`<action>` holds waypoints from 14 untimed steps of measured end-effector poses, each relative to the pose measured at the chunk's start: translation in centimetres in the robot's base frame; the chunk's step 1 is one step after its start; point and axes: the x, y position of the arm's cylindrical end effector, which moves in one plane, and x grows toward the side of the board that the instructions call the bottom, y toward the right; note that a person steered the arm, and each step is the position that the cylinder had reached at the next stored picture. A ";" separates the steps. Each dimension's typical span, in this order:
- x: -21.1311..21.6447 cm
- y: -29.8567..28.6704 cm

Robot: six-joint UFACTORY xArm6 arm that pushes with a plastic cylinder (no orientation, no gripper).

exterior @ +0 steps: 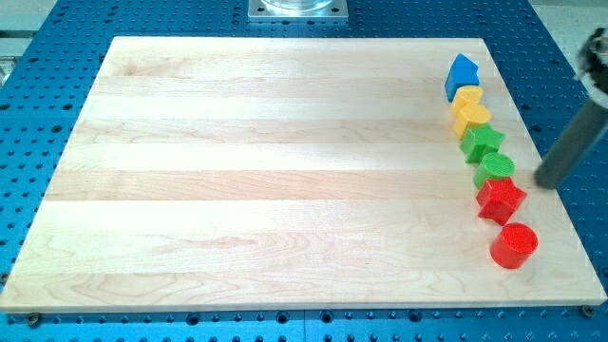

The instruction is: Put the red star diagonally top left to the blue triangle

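A column of blocks runs down the board's right side. The blue triangle block (462, 74) is at its top. The red star (501, 199) sits lower down, between a green cylinder (497, 168) above it and a red cylinder (514, 245) below it. My rod comes in from the view's upper right. My tip (543, 182) is just right of the green cylinder and up-right of the red star, a small gap away from both.
Between the blue block and the green cylinder sit two yellow blocks (467, 97) (472, 119) and a green star (483, 142). The wooden board (285, 171) lies on a blue perforated table (38, 57). The board's right edge is close to my tip.
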 end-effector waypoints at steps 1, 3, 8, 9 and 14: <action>-0.1 1.0; 4.2 -0.7; 3.3 -14.0; -2.1 -13.9; -24.1 -13.1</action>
